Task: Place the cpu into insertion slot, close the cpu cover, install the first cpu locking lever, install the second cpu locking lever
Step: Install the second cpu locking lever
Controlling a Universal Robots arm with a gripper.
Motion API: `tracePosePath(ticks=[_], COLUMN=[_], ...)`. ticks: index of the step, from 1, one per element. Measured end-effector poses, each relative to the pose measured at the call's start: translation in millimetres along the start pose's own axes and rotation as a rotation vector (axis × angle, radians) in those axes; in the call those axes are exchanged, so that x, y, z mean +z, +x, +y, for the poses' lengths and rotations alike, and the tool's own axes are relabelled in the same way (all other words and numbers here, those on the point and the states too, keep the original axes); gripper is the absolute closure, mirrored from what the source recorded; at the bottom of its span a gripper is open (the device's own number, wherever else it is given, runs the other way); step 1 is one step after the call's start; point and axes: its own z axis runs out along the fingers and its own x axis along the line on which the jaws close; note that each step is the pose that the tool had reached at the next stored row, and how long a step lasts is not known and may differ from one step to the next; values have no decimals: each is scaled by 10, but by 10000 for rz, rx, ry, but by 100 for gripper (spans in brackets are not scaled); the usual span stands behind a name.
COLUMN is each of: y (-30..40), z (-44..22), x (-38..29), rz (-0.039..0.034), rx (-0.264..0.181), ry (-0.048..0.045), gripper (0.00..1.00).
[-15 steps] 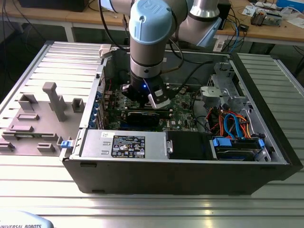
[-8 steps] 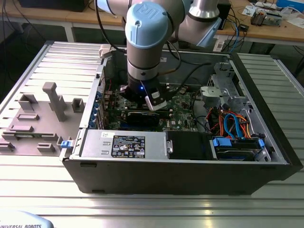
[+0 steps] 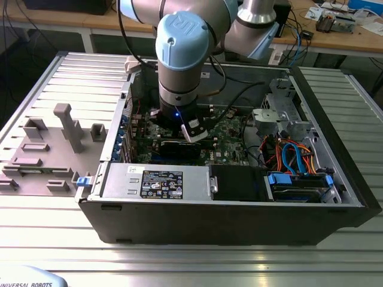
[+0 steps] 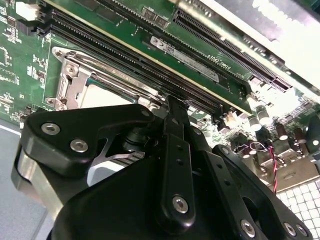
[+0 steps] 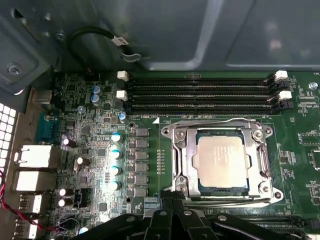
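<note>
This is a robotics lab or electronics workshop: an opened computer case [image 3: 239,179] lies on a ribbed aluminium tabletop [image 3: 179,263] beside a grey fixture tray [image 3: 54,149], with wooden workbenches [image 3: 335,36] strewn with cables and gear behind.

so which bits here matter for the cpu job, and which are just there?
Job:
- cpu, seated in the insertion slot
- cpu cover, lying down around the chip
- hand, close to the socket

Just there:
- memory slots
- capacitors
- rear ports
- power supply
- orange and blue cables
- grey fixture blocks
</note>
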Motion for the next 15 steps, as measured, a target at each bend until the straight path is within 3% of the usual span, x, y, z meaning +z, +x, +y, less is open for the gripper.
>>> tracePosePath(ticks=[4, 6, 10, 15], y=[1, 2, 3, 5], z=[-5, -5, 0, 24], x=[29, 30, 11, -68], rz=[-2, -2, -4, -3], rx=[0, 0, 0, 5], ry=[-236, -307, -329, -328], gripper=[89, 89, 89, 89])
